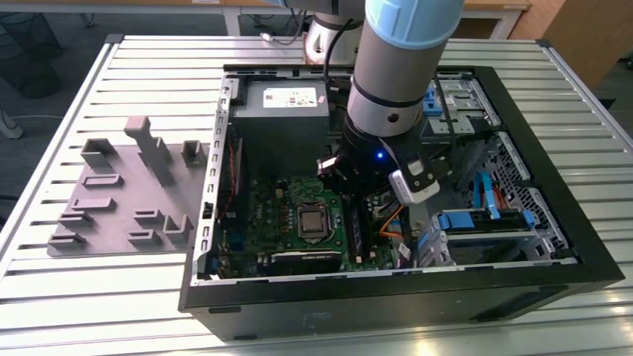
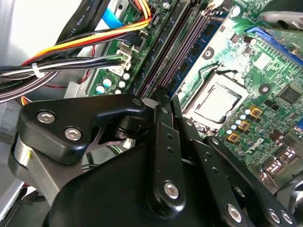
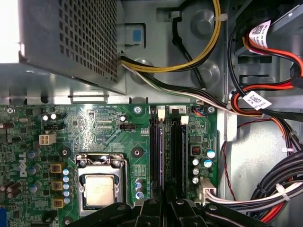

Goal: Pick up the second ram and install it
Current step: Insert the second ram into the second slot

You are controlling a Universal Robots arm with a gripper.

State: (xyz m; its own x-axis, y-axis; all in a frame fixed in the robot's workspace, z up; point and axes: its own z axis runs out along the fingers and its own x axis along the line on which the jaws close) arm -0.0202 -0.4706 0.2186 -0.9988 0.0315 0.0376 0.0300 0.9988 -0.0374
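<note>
Seemingly closed, gripper (image 2: 165,97) over memory slots (image 3: 166,146) — ram itself unclear.

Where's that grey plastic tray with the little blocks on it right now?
In the exterior view, the grey tray lies flat on the slatted table, just outside the open computer case, on the exterior view's left of it.

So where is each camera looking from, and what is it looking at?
Exterior view: off the arm, above, looking down at the open computer case, the grey tray and the arm.
First wrist view: on the arm, facing the motherboard, with the end effector at the picture's edge.
Second wrist view: on the arm, looking past the end effector at the motherboard.
Both wrist views show the processor socket and memory slots.
</note>
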